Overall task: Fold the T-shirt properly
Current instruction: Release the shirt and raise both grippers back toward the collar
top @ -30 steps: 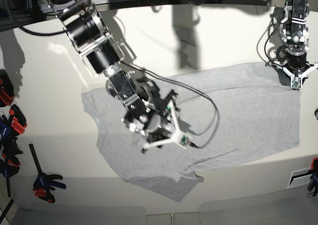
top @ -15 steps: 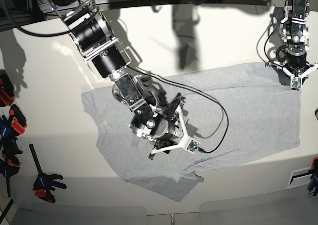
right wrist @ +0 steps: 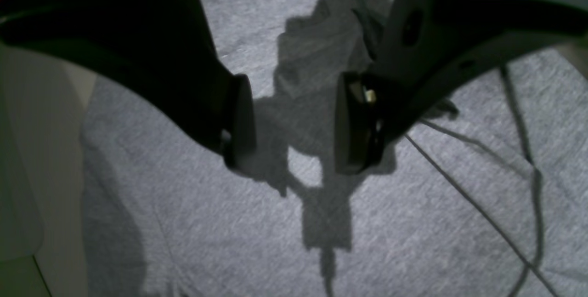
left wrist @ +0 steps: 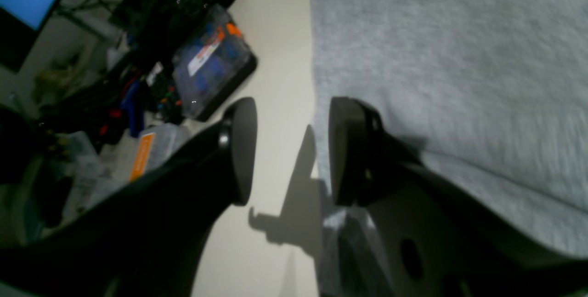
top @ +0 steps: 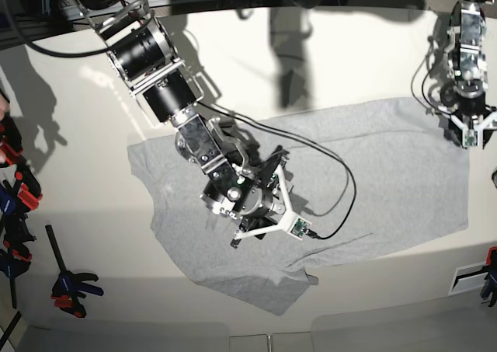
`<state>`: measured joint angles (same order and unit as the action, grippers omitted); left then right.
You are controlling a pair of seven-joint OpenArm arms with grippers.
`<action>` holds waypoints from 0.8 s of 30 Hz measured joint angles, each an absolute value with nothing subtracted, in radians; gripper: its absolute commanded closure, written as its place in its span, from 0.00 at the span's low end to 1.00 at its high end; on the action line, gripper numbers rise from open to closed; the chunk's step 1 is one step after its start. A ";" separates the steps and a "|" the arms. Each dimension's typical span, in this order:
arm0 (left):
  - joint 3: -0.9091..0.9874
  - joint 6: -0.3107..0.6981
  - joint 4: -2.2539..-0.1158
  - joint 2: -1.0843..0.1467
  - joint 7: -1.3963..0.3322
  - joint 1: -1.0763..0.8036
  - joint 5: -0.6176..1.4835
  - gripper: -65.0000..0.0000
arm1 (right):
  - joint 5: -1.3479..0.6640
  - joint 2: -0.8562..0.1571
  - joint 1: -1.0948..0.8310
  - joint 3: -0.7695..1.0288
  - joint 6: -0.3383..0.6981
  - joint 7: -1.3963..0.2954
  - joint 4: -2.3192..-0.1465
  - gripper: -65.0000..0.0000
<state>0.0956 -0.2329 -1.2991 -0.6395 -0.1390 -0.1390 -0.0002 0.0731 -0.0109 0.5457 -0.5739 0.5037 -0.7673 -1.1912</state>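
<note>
One T-shirt covers the cream table.

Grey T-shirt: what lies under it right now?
The light heather-grey cotton T-shirt lies spread on the cream-white table, which shows bare all round it. Whatever else might lie beneath the cloth is covered and cannot be seen.

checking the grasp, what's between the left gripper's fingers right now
Nothing is held: in the left wrist view the left gripper stands open, with bare table and the T-shirt edge showing through the gap.
</note>
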 measured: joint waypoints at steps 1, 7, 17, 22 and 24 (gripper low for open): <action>0.096 -0.230 -1.298 -0.639 -0.141 -0.125 -0.001 0.63 | 0.074 -0.011 0.546 -0.574 0.490 -0.767 -1.191 0.59; 0.096 -0.183 -1.312 -0.637 -0.404 -0.011 0.029 0.63 | 0.072 -0.013 0.546 -0.574 0.406 -0.780 -1.191 0.59; 0.097 -0.180 -1.530 -0.593 -0.395 -0.148 0.244 0.63 | 0.006 -0.106 0.434 -0.262 0.327 -0.769 -1.191 0.59; 0.097 -0.152 -1.428 -0.497 -0.390 -0.141 0.244 0.63 | -0.133 -0.117 0.339 -0.068 0.418 -0.765 -1.191 0.59; 0.097 -0.154 -1.389 -0.482 -0.385 -0.147 0.242 0.63 | -0.141 -0.126 0.305 -0.017 0.459 -0.763 -1.191 0.59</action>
